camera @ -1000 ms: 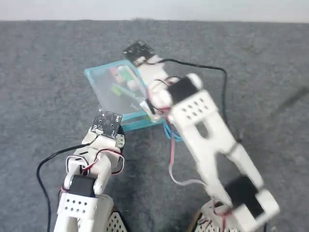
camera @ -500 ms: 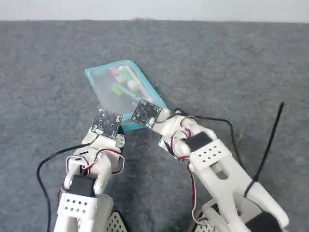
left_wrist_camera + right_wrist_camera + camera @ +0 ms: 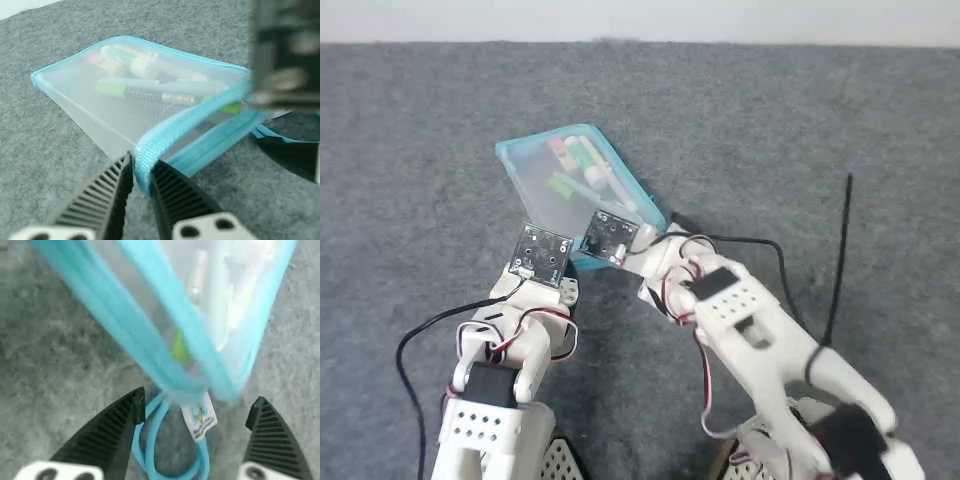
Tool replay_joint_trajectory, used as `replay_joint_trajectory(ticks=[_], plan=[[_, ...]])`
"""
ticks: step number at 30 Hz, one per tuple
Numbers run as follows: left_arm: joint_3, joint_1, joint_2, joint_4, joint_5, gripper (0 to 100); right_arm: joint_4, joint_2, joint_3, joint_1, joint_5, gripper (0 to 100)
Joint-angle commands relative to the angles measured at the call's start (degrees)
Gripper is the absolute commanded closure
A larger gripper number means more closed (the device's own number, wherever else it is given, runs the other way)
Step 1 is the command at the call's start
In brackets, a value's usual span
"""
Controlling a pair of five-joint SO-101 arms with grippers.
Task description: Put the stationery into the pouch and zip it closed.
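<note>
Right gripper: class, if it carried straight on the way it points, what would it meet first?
Probably the blue cord loop and white tag at the pouch corner, straight ahead of the open right gripper; depth is unclear.

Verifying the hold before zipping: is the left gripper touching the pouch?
Touching. The left wrist view shows the left gripper pinched on the blue zipper edge of the pouch, with no gap on either side.

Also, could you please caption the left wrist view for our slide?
Left gripper pinches the blue-edged corner of the pouch, stationery visible inside.
</note>
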Motion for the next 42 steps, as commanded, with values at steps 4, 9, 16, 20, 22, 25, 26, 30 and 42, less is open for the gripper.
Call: replay_joint_trajectory(ticks=[4, 9, 16, 20, 22, 25, 26, 30, 42], plan=[[-2.1, 0.9, -1.0, -1.9, 0.3, 99, -3.9, 9.6, -13.6, 0.2, -3.6, 67.8], [-2.1, 0.7, -1.0, -1.9, 0.3, 99, -4.7, 17.3, -20.6, 0.5, -3.6, 74.6], [-2.4, 0.7, -1.0, -1.9, 0.3, 99, -0.8, 16.6, -24.1, 4.4, -3.8, 97.6], [-3.0, 0.6, -1.1, -1.9, 0.3, 99, 12.3, 6.5, -24.7, 4.4, -3.6, 99.3], [-3.1, 0.6, -1.1, -1.9, 0.3, 99, 17.3, 0.0, -24.7, 4.4, -3.6, 99.2], [-4.2, -1.1, -1.1, -1.9, 0.4, 99, 22.6, -9.4, -24.4, 4.4, -4.0, 99.2], [-4.5, -1.9, -1.1, -2.0, 0.4, 99, 23.8, -11.7, -24.3, 4.4, -4.0, 99.2], [-5.1, -5.4, -1.1, -2.5, 0.4, 99, 26.1, -14.3, -23.3, 1.3, -4.0, 99.2], [-2.1, -5.7, -1.0, -3.7, 0.2, 93, 21.5, -6.5, -13.3, 1.0, -4.7, 96.5]])
